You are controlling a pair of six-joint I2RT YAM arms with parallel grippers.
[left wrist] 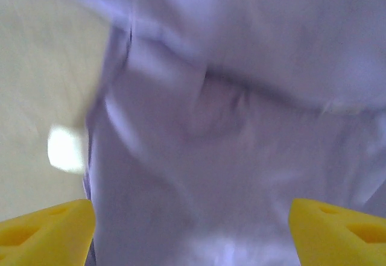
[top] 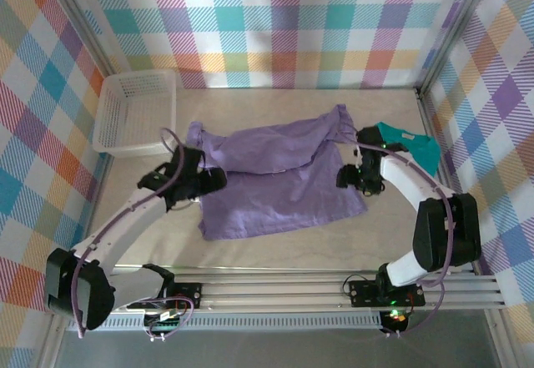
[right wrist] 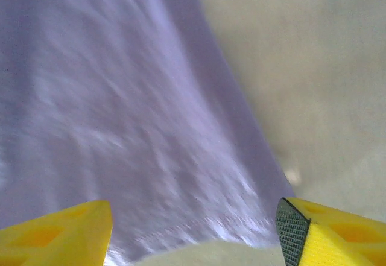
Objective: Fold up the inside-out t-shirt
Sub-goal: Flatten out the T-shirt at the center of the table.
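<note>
The inside-out t-shirt (top: 275, 180) is lavender and lies across the middle of the table, its far part folded over the near part. My left gripper (top: 219, 179) hovers over the shirt's left side, open. In the left wrist view its yellow fingers (left wrist: 48, 233) stand wide apart above the purple cloth (left wrist: 241, 127), nothing between them. My right gripper (top: 349, 176) is at the shirt's right edge, open. Its yellow fingers (right wrist: 60, 233) also stand apart, over the shirt's hem (right wrist: 151, 157) and bare table.
A white basket (top: 133, 111) stands at the back left. A teal-green t-shirt (top: 413, 149) lies at the right, beside my right arm. Plaid walls close in the table on three sides. A metal rail runs along the near edge.
</note>
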